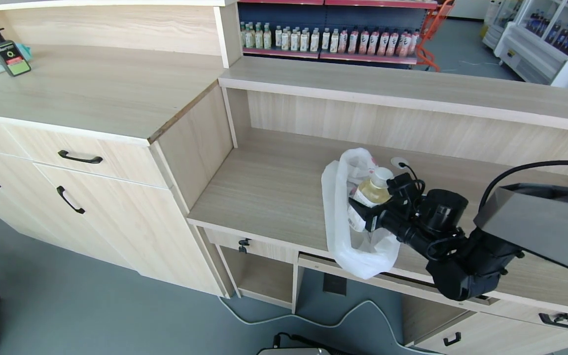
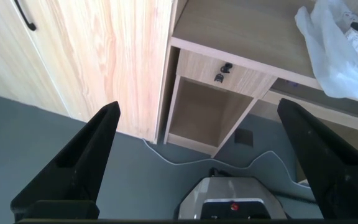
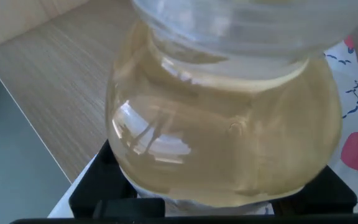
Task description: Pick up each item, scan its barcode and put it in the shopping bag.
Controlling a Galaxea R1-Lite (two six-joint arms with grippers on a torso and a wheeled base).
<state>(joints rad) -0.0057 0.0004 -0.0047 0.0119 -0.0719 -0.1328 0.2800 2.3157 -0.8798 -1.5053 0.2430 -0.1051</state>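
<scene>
While the right gripper (image 1: 365,213) is clamped on a clear plastic bottle of pale yellow liquid with a white cap (image 1: 372,193), the bottle is held tilted, cap uppermost, at the open mouth of a thin white plastic shopping bag (image 1: 339,231). Its lower end appears to sit just inside the opening. In the right wrist view the bottle (image 3: 229,143) is seen close up between the dark fingers. The bag is set on the lower light wooden worktop (image 1: 269,187), and its bottom sags over the front edge. The left gripper (image 2: 194,158) is held with its fingers wide apart and nothing between them, above the grey floor (image 2: 55,143) before the cabinet. On the upper worktop, well apart, a dark pump bottle (image 1: 9,52) is stood.
</scene>
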